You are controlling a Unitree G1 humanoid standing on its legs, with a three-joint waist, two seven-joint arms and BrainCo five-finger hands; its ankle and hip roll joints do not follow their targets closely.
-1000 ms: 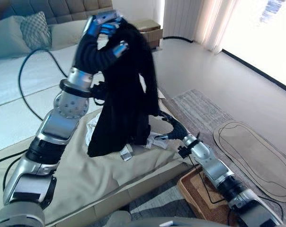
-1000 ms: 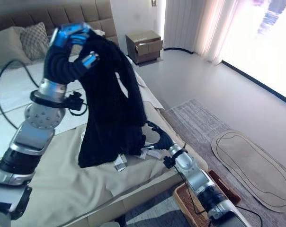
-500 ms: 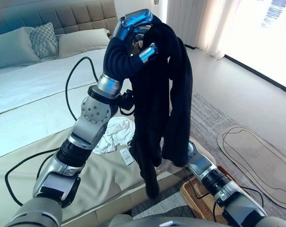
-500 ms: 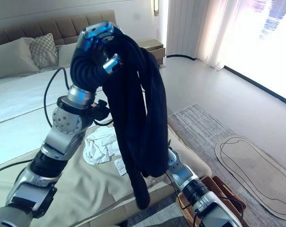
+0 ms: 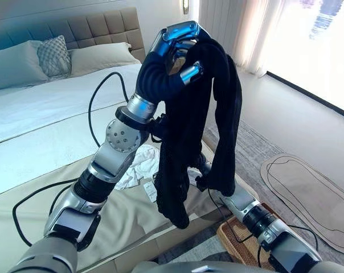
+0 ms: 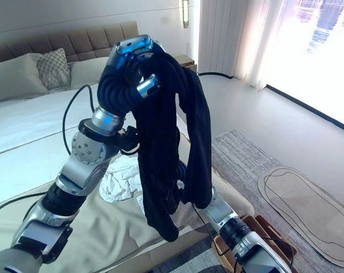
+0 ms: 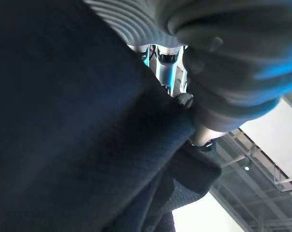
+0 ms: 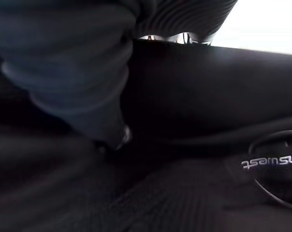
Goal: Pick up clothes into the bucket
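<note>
My left robot hand (image 5: 180, 45) is raised high over the foot of the bed (image 5: 46, 114), its fingers curled round the top of a black garment (image 5: 195, 125). In my left wrist view the dark cloth (image 7: 78, 145) is bunched right against my fingers (image 7: 165, 63) and thumb, so that grip is firm. The garment hangs from the hand in long folds, doubled over itself, with its lowest end dangling clear of the beige bedspread (image 5: 121, 210) near the bed's edge.

My right robot hand (image 6: 183, 173) is low, just behind the hanging folds on the side toward the rug. The cloth covers its fingers, and my right wrist view is dark with fabric (image 8: 184, 96) pressed close, so I cannot tell whether that hand is open or closed.

A crumpled white garment (image 5: 139, 164) lies on the bedspread, just beside the black one and behind it. The woven bucket (image 5: 240, 242) sits on the floor beside the bed's corner, under my right forearm, well below the hanging garment. 3 pillows (image 5: 24, 60) rest against the headboard, and an oval mat (image 5: 308, 190) lies on the floor toward the window.
</note>
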